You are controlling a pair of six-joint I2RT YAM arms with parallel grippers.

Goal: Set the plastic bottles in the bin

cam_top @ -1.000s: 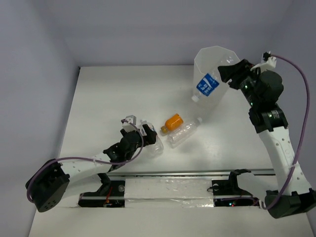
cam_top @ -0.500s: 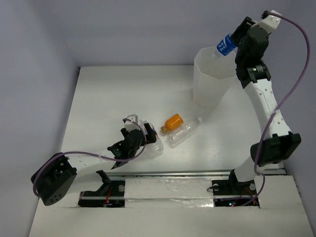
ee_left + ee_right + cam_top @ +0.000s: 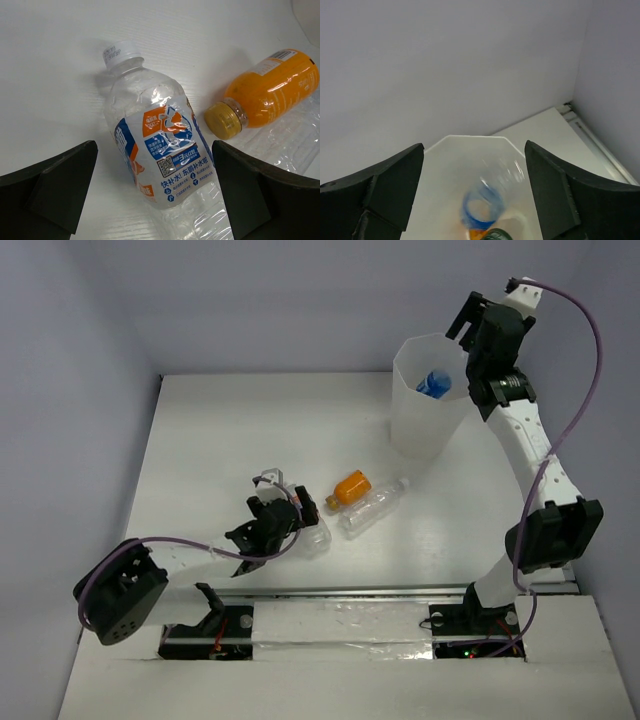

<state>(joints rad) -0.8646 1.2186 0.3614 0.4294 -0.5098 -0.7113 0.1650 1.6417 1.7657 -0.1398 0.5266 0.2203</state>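
From above: the right gripper (image 3: 462,322) hangs spread over the bin (image 3: 408,430), blue-labelled bottle (image 3: 433,383) inside. Left wrist: left gripper (image 3: 155,192) spread astride a crinkly clear bottle (image 3: 160,150) well away from the bin. It's probably light and squashy; grip its labelled middle. Right wrist: jaws apart, empty.

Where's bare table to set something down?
Free: far-left table, left of the bin; also the near-right patch between the clear bottle and right arm. Crowded: centre, where the left gripper straddles a labelled bottle beside the orange bottle.
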